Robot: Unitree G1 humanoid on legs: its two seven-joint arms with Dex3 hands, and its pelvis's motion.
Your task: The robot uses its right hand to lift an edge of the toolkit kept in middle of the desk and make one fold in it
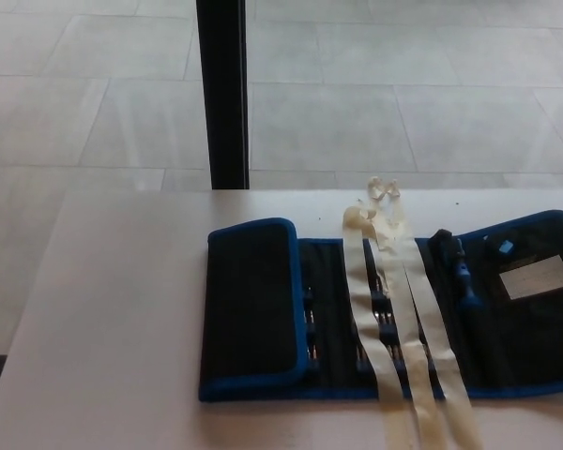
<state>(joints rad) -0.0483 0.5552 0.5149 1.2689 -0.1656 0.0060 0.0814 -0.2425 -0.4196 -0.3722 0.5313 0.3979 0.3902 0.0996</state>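
The toolkit lies on the white desk as a black roll with blue trim, reaching to the picture's right edge. Its left flap is folded over onto the middle section. The open part shows small tools in pockets, a blue-handled tool and a pale label. Three cream ribbons run across it from the far edge toward me. Neither of my hands shows in the head view.
A black post stands beyond the desk's far edge, with grey floor tiles behind it. The desk's left edge runs diagonally at the lower left.
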